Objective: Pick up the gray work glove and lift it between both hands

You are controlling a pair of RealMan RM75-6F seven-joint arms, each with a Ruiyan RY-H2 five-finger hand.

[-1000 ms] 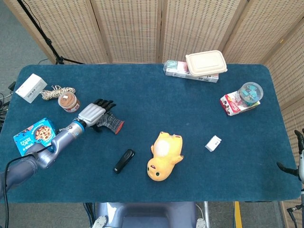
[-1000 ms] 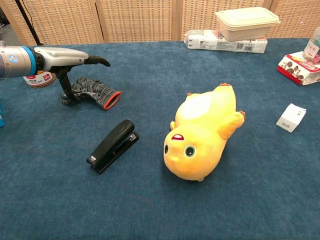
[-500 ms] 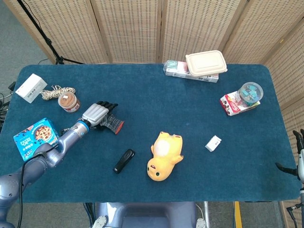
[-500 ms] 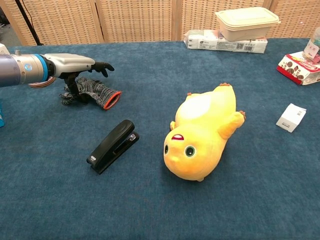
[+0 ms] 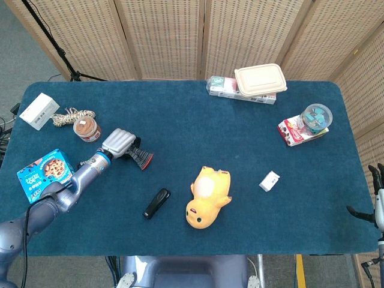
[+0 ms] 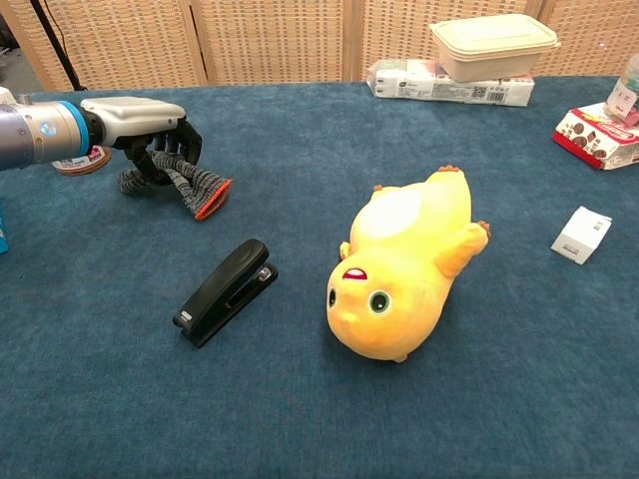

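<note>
The gray work glove with a red-edged cuff is at the table's left side. My left hand has its fingers curled down around the glove's finger end and grips it, while the cuff trails out to the right, low over the cloth. The wrist hides the part of the glove under the palm. My right hand shows only in the head view, off the table's right edge, with its dark fingers apart, holding nothing and far from the glove.
A black stapler and a yellow plush toy lie right of the glove. A small jar, rope, white box and blue snack box surround the left arm. Containers sit at the back.
My left hand's fingers, spread flat over the glove before, have curled shut around it. The glove has bunched and shifted a little toward the hand. The right hand has barely moved.
</note>
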